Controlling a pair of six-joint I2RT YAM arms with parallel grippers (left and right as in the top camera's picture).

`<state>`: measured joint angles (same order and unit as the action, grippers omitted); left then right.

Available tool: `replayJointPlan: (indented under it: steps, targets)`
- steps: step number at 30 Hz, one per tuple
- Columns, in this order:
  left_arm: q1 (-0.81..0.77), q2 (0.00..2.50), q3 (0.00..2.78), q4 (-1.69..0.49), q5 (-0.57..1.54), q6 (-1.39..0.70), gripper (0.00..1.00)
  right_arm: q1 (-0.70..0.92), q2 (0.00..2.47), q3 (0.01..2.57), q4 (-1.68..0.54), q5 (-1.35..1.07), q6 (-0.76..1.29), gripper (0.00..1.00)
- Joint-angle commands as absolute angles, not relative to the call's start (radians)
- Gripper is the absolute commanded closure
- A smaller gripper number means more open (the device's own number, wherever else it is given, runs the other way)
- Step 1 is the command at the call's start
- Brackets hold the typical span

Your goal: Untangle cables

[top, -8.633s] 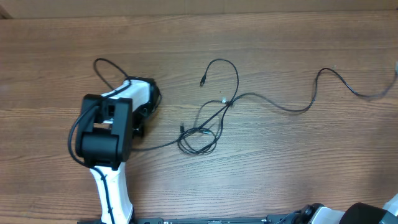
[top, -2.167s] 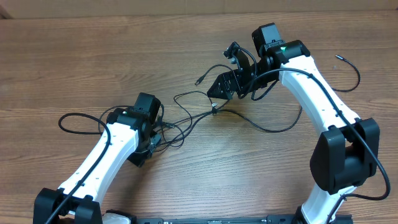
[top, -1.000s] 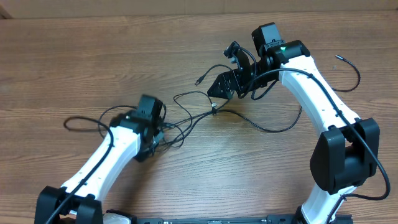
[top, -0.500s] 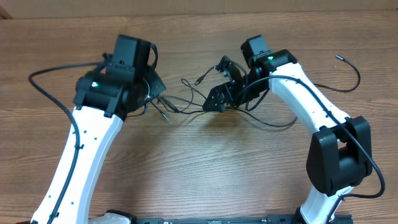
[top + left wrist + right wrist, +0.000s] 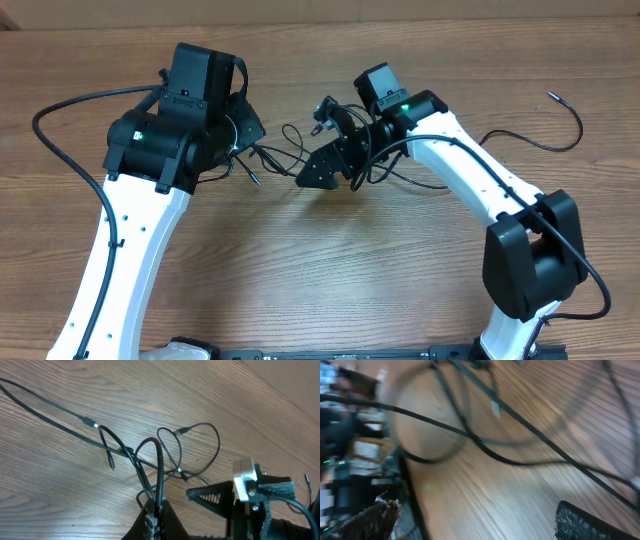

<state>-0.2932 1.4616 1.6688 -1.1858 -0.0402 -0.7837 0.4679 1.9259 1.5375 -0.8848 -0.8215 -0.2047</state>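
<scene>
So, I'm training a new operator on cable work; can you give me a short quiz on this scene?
1. True or false: the left gripper has its jaws shut on the cables.
2. The jaws of the right gripper are: A) shut on a plug, B) wide open, C) out of view.
3. Fill in: the table is made of ____.
Key: 1 true; 2 B; 3 wood.

matt black cables (image 5: 159, 475) on smooth wood-grain table (image 5: 350, 280)
</scene>
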Motion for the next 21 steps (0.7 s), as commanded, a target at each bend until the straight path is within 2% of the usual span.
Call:
replayJointPlan:
  steps: [1,4,7,8,10,13,15,17,19,21]
  targets:
    - [-0.289,1.449,1.699,-1.190,-0.032,-0.762,0.96,0.480,1.930,1.531,-0.848,-0.995,-0.210,0.00]
    - [-0.289,1.449,1.699,-1.193,-0.025,-0.762,0.96,0.500,1.930,1.531,-0.811,-1.034,-0.210,0.03]
    - [-0.288,1.449,1.699,-1.190,0.001,-0.762,0.96,0.534,1.931,1.531,-0.754,-0.976,-0.203,0.27]
    - [-0.289,1.449,1.699,-1.190,0.002,-0.762,0.96,0.545,1.932,1.531,-0.733,-0.940,-0.176,0.32]
    - [-0.288,1.449,1.699,-1.193,0.004,-0.762,0.96,0.570,1.936,1.531,-0.676,-0.830,-0.063,0.39]
    - [-0.286,1.447,1.700,-1.193,0.050,-0.758,0.96,0.599,1.943,1.531,-0.605,-0.606,0.141,0.41]
    - [-0.280,1.442,1.702,-1.195,0.089,-0.731,0.96,0.609,1.945,1.531,-0.572,-0.470,0.251,0.54]
    - [-0.264,1.433,1.712,-1.215,0.121,-0.708,0.96,0.609,1.945,1.531,-0.564,-0.358,0.317,0.74]
    - [-0.232,1.419,1.728,-1.250,0.140,-0.693,0.96,0.598,1.945,1.531,-0.580,-0.239,0.367,0.86]
    - [-0.187,1.396,1.747,-1.294,0.140,-0.675,0.95,0.567,1.945,1.531,-0.615,-0.144,0.409,0.93]
